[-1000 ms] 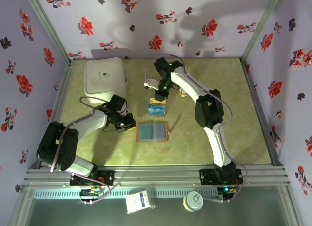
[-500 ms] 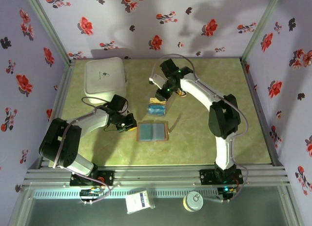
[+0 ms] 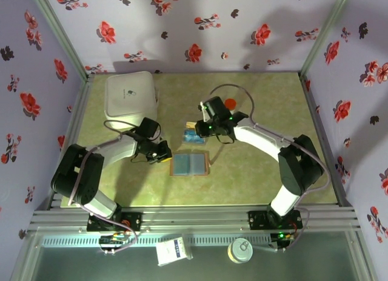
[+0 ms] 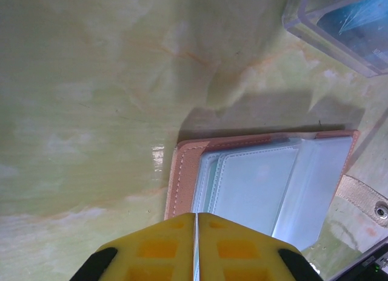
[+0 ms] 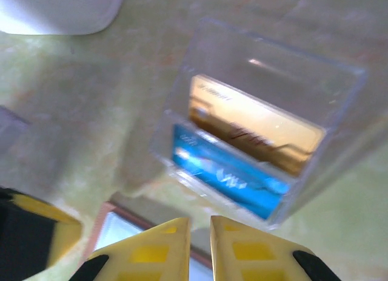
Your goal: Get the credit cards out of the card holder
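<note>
card holder (image 3: 190,164) lies open mid-table, left hand (image 4: 195,232) pinched together at its left edge, right hand (image 5: 199,235) nearly closed and empty over the tray (image 5: 339,129) holding two credit cards (image 5: 227,170), so next it probably goes for another

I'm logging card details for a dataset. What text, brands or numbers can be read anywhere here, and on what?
None can be read.
Gold card in the clear tray: dark script and small print, blurred.
Blue card in the tray: white markings, blurred.
White box: a small dark mark on the lid, too small to read.
Card holder: no print on its sleeves or trim.
</note>
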Robot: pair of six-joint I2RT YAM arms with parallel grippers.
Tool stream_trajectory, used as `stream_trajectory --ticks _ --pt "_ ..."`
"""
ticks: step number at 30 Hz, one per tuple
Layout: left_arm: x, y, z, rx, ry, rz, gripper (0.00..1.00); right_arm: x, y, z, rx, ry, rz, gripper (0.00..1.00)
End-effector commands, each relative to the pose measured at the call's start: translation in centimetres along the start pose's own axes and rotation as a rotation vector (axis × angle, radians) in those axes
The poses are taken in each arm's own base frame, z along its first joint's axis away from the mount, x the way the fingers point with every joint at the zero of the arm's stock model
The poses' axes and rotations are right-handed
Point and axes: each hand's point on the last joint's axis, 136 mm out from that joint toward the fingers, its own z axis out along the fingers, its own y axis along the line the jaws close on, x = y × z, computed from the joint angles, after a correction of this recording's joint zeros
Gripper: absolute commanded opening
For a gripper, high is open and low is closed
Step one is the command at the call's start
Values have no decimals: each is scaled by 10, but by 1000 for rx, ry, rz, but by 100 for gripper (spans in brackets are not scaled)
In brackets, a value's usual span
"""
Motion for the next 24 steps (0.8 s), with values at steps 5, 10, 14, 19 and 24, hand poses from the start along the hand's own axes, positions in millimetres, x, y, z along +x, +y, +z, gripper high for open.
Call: stream_trajectory --ticks 5,10,14,19,24 --pt "5 -7 0 -3 12 22 8 21 31 2 -12 6 216 13" --pt "13 -3 1 -10 20 18 7 47 39 8 -17 66 267 13" --pt "19 -7 3 6 28 23 4 67 40 14 -18 120 276 15" --pt "26 -3 10 -16 50 26 1 84 41 22 -29 166 302 17" --pt "27 4 9 -42 38 16 0 90 43 25 -33 188 309 19"
